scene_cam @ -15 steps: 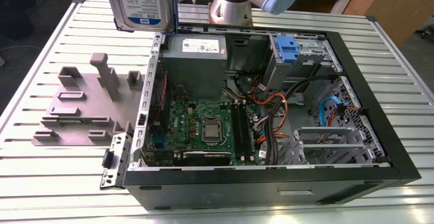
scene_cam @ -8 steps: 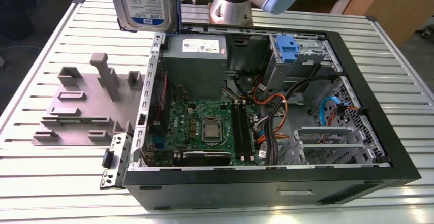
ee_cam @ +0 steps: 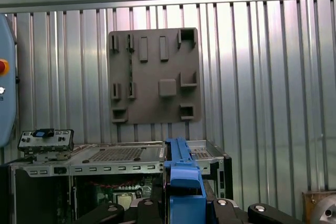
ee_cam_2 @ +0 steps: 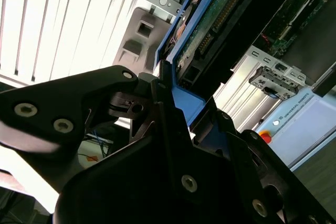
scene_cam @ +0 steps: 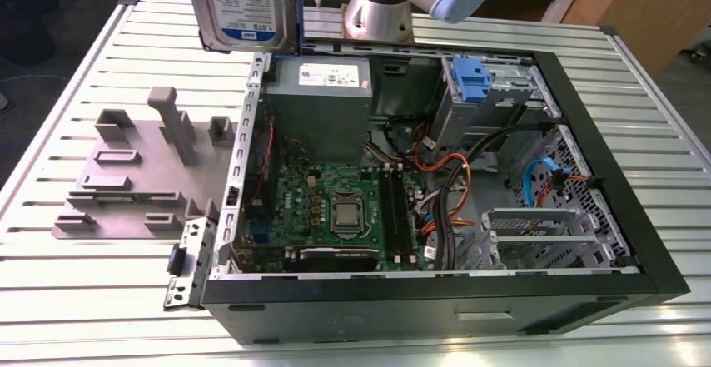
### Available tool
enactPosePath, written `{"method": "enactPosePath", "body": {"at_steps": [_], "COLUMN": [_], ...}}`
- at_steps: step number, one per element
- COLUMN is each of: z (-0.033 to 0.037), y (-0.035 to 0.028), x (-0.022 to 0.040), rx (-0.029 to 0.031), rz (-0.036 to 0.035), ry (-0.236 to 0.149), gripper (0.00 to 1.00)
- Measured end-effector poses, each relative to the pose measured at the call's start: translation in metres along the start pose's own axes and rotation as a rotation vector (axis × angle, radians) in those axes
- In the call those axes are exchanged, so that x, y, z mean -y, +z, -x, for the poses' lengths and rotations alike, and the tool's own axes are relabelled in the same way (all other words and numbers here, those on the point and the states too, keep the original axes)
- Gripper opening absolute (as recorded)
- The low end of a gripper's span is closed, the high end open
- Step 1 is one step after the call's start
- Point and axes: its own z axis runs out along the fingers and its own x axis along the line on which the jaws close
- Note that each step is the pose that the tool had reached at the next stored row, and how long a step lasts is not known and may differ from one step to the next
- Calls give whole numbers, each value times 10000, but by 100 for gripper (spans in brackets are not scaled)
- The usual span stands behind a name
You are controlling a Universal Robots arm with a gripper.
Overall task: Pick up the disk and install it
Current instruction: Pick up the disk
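Item, exterior view's left: grey slotted plate (scene_cam: 133,180), lying flat on the slatted table (scene_cam: 67,300).
Item, next over: the disk (scene_cam: 245,5), upright in the air with its label facing the camera, above the far corner of the open computer case (scene_cam: 444,309) and touching nothing below.
Item: my claw (ee_cam: 184,203), pinching the disk's blue frame from both sides, seen in the first wrist view.
Item, inside the case: power supply (scene_cam: 316,92), then the blue latch (scene_cam: 471,80) toward the exterior view's right.
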Motion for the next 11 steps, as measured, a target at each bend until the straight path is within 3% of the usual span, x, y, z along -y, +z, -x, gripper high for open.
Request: {"method": "enactPosePath", "body": {"at_steps": [11], "z": [7], "y": [-1], "x": [111], "rx": [0], "rz": [0], "ry": [0], "gripper": [36]}}
